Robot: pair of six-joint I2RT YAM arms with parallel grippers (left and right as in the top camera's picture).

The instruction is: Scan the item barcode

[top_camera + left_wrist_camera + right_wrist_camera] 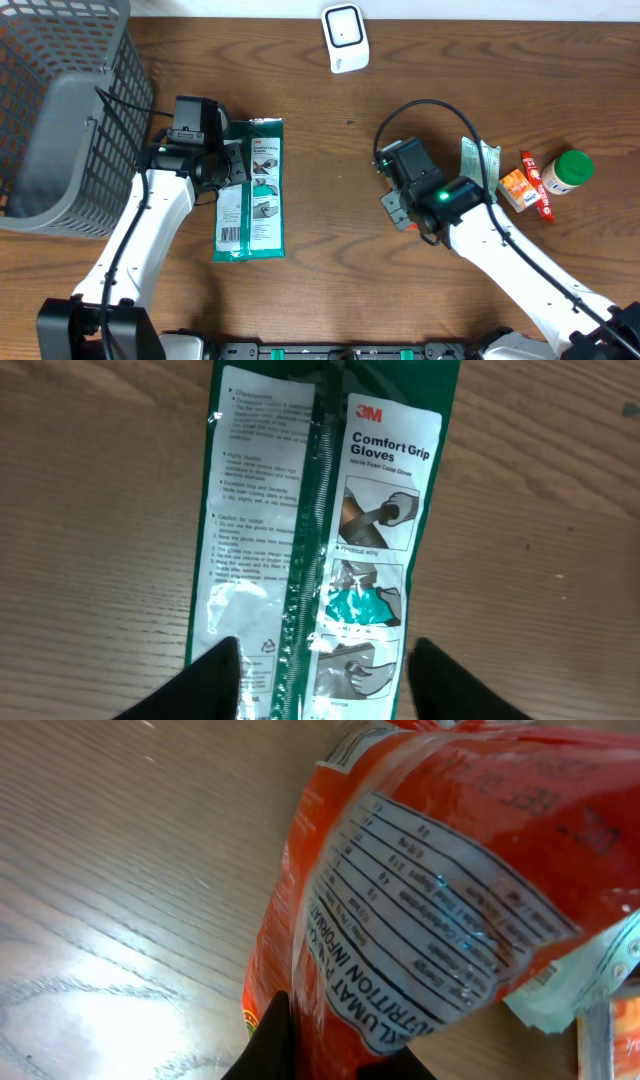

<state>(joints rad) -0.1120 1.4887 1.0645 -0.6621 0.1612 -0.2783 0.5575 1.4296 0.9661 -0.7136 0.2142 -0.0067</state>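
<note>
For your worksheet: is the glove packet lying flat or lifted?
Flat: the glove packet lies full-length on the table.

Mock shop checkout on a laboratory bench: on a wooden table [330, 280] stand a grey mesh basket [118, 70] at far left, a white barcode scanner [345, 38] at far centre, and packaged retail goods (glove pack [252, 190], orange packet [450, 900], green-lidded jar [566, 170]).

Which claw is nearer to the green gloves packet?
Left. The left claw is over the gloves packet; the right claw is far to its right, gripping an orange packet.
</note>
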